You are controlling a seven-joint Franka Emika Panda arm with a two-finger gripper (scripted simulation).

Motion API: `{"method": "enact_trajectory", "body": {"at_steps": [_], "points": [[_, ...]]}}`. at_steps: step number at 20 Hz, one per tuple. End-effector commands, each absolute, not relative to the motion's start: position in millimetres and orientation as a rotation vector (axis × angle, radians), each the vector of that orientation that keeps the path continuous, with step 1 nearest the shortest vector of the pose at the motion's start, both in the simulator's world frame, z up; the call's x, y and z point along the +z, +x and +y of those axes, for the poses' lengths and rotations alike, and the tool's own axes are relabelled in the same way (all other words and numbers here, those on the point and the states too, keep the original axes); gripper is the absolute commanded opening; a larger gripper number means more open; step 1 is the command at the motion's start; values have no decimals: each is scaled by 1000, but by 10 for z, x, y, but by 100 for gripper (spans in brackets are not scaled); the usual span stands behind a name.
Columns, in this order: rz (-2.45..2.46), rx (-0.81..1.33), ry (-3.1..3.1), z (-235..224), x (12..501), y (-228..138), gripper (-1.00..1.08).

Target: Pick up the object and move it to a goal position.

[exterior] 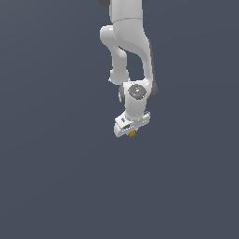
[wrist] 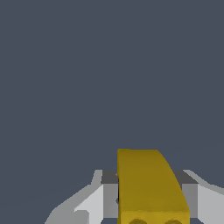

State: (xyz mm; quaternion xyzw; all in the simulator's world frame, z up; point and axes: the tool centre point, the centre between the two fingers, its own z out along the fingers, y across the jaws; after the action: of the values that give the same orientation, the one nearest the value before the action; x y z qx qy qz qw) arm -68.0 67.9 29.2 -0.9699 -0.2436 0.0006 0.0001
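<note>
The object is a small yellow-orange blocky lump [exterior: 132, 134]. In the exterior view it peeks out just under the white hand of my arm, near the middle of the picture. In the wrist view the object [wrist: 146, 186] fills the space between my two grey-white fingers [wrist: 98, 203], which press on its sides. My gripper [exterior: 131, 132] is shut on it; in the wrist view the gripper [wrist: 148, 199] holds the lump between its fingertips. The fingertips are hidden in the exterior view.
The surroundings are a plain dark grey-blue ground [exterior: 56, 177] with no other objects, edges or markers showing. The white arm [exterior: 128, 42] reaches down from the top of the exterior view.
</note>
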Motion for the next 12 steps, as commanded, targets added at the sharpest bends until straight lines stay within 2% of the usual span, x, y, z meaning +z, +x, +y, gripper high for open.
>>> {"method": "enact_trajectory", "body": {"at_steps": [1,12], "points": [[-765,0,-3048,687,369,-690,-100],[-766,0,-3048,771,1072,-832,-100]]}}
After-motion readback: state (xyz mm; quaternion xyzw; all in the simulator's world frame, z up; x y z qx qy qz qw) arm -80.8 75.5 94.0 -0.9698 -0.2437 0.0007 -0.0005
